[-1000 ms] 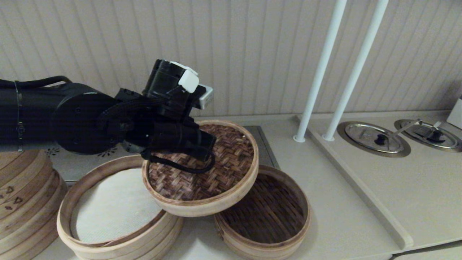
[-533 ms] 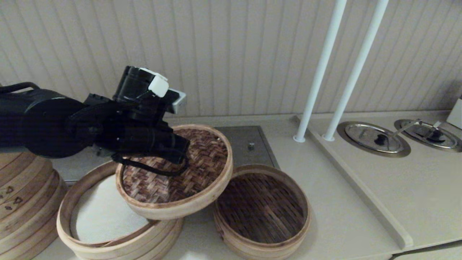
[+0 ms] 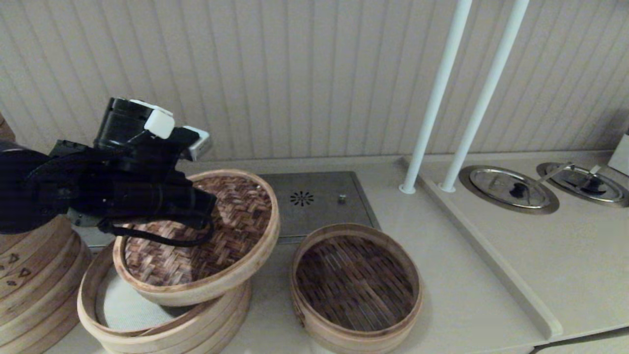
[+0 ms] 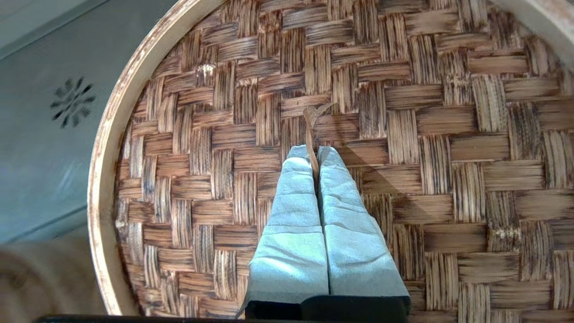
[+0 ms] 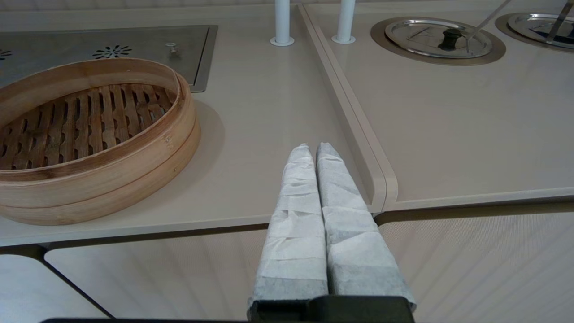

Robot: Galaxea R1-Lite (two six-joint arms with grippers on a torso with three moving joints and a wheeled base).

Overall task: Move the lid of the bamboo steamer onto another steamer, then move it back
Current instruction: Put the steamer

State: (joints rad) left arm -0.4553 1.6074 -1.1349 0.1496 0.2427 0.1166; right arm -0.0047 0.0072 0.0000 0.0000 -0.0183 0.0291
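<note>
Lid is hanging tilted over the left steamer, its far right edge raised and its near left part dipping inside that steamer's rim, with a white liner showing beneath. Left gripper is pinching the lid's small centre loop between closed fingers. Just right of the lid, the low basket is sitting uncovered on the counter, showing its dark slatted floor. At the far left, a tall stack with triangle marks is standing. Right gripper is hovering near the counter's near edge, fingers pressed together on nothing, right of the basket.
</note>
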